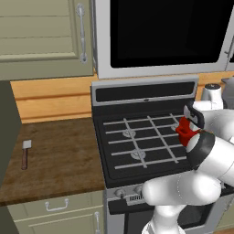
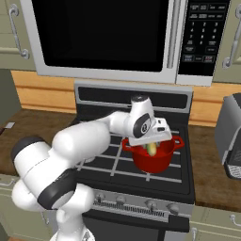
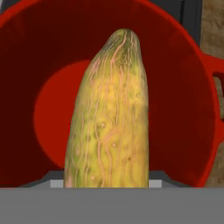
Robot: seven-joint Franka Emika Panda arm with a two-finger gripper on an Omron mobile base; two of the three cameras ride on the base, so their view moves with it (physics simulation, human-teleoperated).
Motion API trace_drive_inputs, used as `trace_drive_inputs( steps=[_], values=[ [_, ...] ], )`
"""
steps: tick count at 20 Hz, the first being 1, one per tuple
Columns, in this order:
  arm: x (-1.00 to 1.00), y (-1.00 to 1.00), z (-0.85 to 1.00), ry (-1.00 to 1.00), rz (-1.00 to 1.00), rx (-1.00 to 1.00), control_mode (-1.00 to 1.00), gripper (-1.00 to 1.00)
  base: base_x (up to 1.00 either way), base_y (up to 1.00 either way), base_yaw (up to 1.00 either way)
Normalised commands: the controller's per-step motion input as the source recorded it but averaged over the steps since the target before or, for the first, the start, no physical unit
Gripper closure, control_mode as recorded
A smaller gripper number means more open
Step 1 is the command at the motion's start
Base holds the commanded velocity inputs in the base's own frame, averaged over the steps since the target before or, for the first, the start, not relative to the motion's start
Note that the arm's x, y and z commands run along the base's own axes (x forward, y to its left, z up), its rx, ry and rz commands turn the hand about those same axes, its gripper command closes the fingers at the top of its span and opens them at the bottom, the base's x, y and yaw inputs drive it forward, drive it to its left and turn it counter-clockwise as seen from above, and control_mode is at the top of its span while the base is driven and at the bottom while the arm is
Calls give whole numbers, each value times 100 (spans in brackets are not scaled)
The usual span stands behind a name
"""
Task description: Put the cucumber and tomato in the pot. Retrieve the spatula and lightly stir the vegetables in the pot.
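Stove top: red pot set there; cucumber clamped in gripper above its mouth. To be lowered, centred, then released gently.

The red pot stands on the stove; the spatula lies on the wooden counter.

pot mostly hidden behind arm
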Motion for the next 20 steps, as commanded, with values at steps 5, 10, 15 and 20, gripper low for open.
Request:
trace_drive_inputs(
  steps=[5, 10, 15, 20],
  values=[
    [11, -5, -12, 0, 0, 0, -100, -100, 0, 0, 0],
    [-2, 0, 0, -4, 0, 0, -100, -100, 0, 0, 0],
    [-28, 3, 6, -20, 0, 0, -100, -100, 0, 0, 0],
    [-53, 44, 50, -20, 0, 0, -100, -100, 0, 0, 0]
  ],
)
